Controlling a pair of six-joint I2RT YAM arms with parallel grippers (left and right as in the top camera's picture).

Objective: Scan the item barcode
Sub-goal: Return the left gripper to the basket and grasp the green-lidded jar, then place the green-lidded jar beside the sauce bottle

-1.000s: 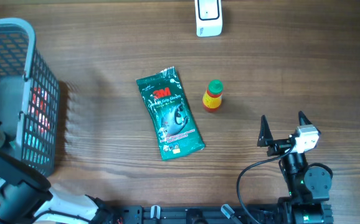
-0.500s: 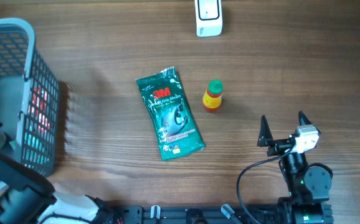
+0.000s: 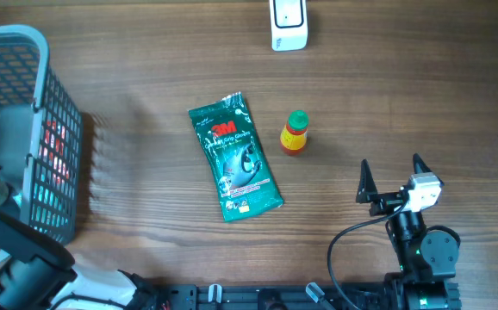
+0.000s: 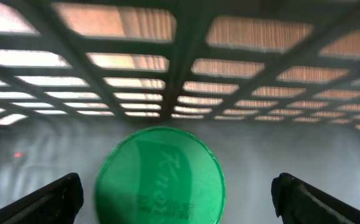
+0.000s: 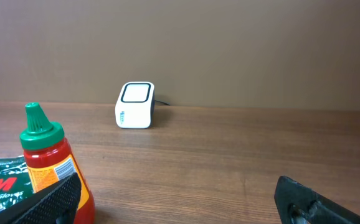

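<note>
Wood-grain surface (image 3: 404, 86) fills the overhead view. I note a grey lattice basket (image 3: 34, 39) at the far left edge. A green packet (image 3: 235, 158) lies flat near the middle, tilted, and a sauce bottle (image 3: 295, 133) with a green cap stands upright just beside it on the right, not touching it. The white scanner (image 3: 289, 24) sits at the top edge, well apart from both. The right arm (image 3: 421, 250) is at the lower right; its right jaws stand wide apart over bare wood, holding nothing. The left arm (image 3: 16, 258) is at the lower left corner and reaches into the basket, where I cannot see its left jaws from above.

Left wrist view: I am looking inside the basket, with its lattice wall across the top and a grey floor below. A round green lid (image 4: 160, 177) with faint lettering sits low in the middle. The left jaws are spread wide, one tip at each lower corner, with the lid between them and clear of both.

Right wrist view: a plain tan wall (image 5: 230, 43) backs the surface. The scanner stands far off, left of centre, its face turned upward. The sauce bottle is near at the left, the packet at its foot. The right jaws are wide and hold nothing.
</note>
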